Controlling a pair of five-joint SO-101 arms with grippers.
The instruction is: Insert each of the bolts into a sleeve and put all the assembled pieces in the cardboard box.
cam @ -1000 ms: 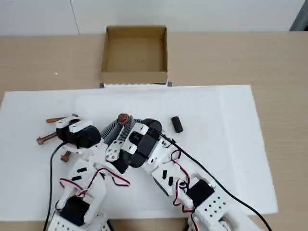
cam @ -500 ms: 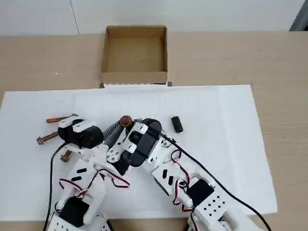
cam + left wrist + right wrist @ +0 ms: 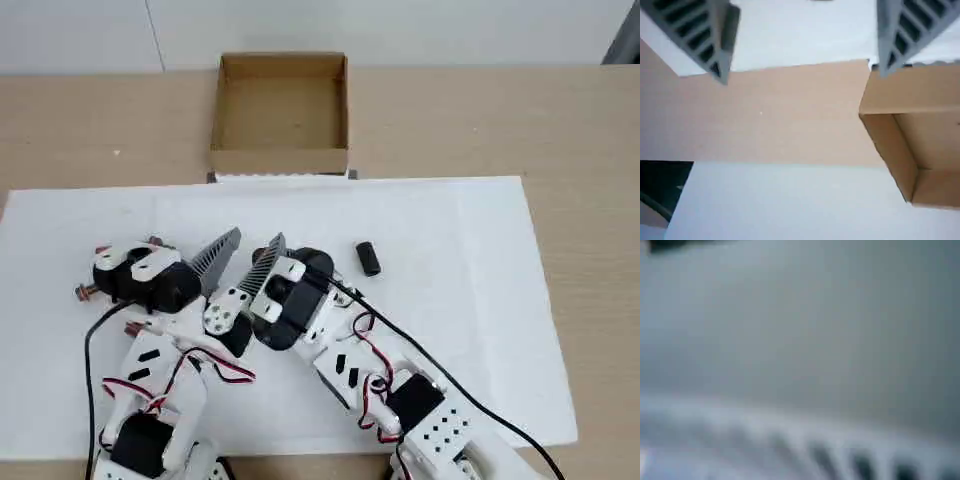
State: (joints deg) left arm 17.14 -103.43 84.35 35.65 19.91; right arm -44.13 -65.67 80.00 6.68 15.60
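— Well, start at the left: where are the bolts?

— The bolts (image 3: 84,292) lie on the white sheet (image 3: 450,330), near its left end. They are right by the black-and-white wrist block of the left arm (image 3: 140,278). The block covers most of them. A copper head and a few shank ends poke out around it, so I cannot count them.

— And the left gripper beside them?

— The left gripper (image 3: 802,72) is spread wide, and its own wrist view shows sheet and table (image 3: 580,150) between the jaws. From above, its grey ribbed fingers (image 3: 215,255) point up and to the right, away from the bolts. The bolts lie on the other side of the block, not between the jaws.

— Further along?

— The cardboard box (image 3: 280,110) stands open-topped on the table just past the sheet's far edge, well apart from both arms. The right arm (image 3: 300,295) sits close against the left gripper; touching or not, I cannot say.

— Is the right gripper holding anything?

— I cannot tell. From above the arm's own block sits over it, and its wrist view is a grey blur with some ribbed bars.

— And the sleeve?

— The sleeve (image 3: 368,258), a short black cylinder, lies on the sheet near the right arm's right side, apart from it.
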